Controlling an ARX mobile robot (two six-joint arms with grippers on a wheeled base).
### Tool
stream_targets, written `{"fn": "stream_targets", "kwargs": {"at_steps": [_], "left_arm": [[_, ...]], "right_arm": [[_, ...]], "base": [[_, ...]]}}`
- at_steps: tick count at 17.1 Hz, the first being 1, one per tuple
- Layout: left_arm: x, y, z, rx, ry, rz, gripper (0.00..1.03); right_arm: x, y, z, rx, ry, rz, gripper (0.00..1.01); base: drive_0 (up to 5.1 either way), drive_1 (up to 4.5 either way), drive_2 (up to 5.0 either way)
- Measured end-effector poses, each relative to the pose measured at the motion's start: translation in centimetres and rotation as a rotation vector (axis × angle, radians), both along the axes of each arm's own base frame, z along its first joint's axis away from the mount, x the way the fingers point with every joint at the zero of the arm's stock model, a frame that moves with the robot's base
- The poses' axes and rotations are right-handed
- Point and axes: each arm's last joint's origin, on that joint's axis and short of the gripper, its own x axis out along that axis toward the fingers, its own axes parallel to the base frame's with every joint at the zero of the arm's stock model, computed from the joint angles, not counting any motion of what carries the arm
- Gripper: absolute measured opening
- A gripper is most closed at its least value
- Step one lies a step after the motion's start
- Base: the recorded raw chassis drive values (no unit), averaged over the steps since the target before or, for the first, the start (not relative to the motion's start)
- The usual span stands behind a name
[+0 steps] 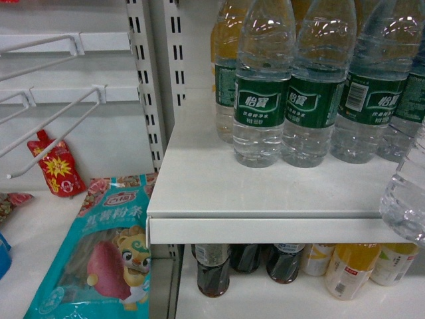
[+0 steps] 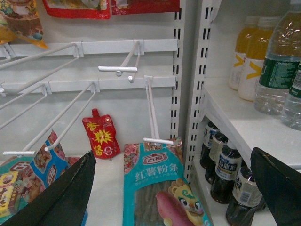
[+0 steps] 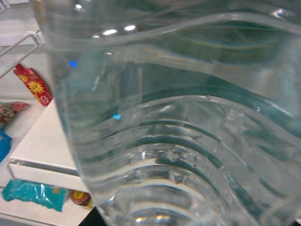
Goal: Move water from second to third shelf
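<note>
Fingers of the left gripper (image 2: 174, 188) stand wide apart, dark pads at the lower corners of the left wrist view, nothing between them. Right gripper: fingers not visible in any view; cannot tell whether they are closed.

Right wrist view is mostly filled by the water bottle (image 3: 178, 122), clear ribbed plastic pressed close to the lens, so it is probably in that gripper's hold. Head view shows the same bottle (image 1: 406, 199) at the right edge, lower body only, hanging past the front lip of the white shelf (image 1: 199, 186), apart from the standing row of green-labelled bottles (image 1: 262, 100).

Judgement: bottle appears lifted off its shelf; carrying and placing on the third shelf remain. Label not visible on the carried bottle here.
</note>
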Motion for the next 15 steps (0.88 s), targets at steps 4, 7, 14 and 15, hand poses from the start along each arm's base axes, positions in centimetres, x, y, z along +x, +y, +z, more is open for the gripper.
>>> {"fn": "stream_targets", "kwargs": {"at_steps": [4,7,14,15], "left_arm": [[0.0,0.0,0.0,0.000,0.000,0.000,0.98],[0.0,0.0,0.0,0.000,0.000,0.000,0.98],[0.0,0.0,0.0,0.000,0.000,0.000,0.98],[0.0,0.0,0.0,0.000,0.000,0.000,0.98]], "right_arm": [[2.3,-0.6,1.2,-0.030,-0.023,-0.019,0.39],[4.5,-0.4,0.4,-0.090,0.012,-0.018,0.39],[6.6,0.0,-0.5,-0.127,0.024,-0.038,0.39],[6.8,0.2,-0.6,-0.131,0.025,-0.042,0.39]], "base": [[0.0,0.00,0.0],[0.0,0.00,0.0],[0.0,0.00,0.0],[0.0,0.00,0.0]]}}
